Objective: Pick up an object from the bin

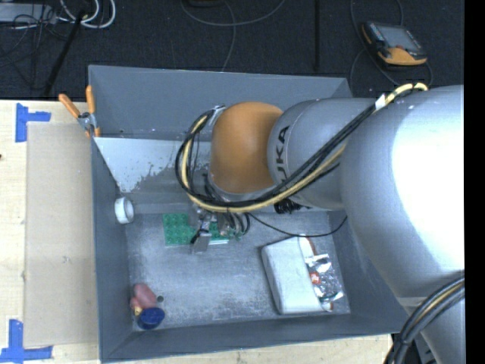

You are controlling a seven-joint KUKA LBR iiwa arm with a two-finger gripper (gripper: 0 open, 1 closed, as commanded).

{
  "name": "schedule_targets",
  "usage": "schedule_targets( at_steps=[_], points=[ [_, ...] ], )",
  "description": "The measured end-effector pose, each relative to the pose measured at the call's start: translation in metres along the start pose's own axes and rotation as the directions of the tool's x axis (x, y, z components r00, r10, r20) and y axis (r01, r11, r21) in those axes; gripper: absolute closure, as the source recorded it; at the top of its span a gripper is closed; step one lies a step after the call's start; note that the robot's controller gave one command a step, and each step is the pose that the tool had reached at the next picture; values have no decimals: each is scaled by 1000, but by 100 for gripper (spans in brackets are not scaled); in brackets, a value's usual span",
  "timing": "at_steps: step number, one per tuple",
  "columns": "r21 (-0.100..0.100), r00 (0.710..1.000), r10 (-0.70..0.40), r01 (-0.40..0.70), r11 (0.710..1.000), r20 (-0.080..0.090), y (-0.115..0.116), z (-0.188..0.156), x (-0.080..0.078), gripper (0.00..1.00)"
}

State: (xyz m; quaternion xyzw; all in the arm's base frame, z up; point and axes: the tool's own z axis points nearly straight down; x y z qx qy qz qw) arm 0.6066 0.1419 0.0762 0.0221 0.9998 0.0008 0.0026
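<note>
My gripper point(202, 238) is low in the middle of the bin, under the arm's orange cover. It sits at the right end of a flat green studded plate point(176, 230) that lies on the bin floor. A second bit of green point(221, 236) shows just right of the gripper; whether it belongs to the same plate is hidden by the gripper. I see nothing lifted off the floor.
A small white roll point(123, 209) lies by the left wall. A pink and blue object point(146, 308) rests in the front left corner. A white flat pack with a red and silver label point(300, 276) lies at the front right. The arm covers the bin's back right.
</note>
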Motion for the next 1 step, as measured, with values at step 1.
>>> schedule_targets(
  at_steps=[1],
  points=[
    [0,999,-45,45,999,3,1,-165,18,100]
  ],
)
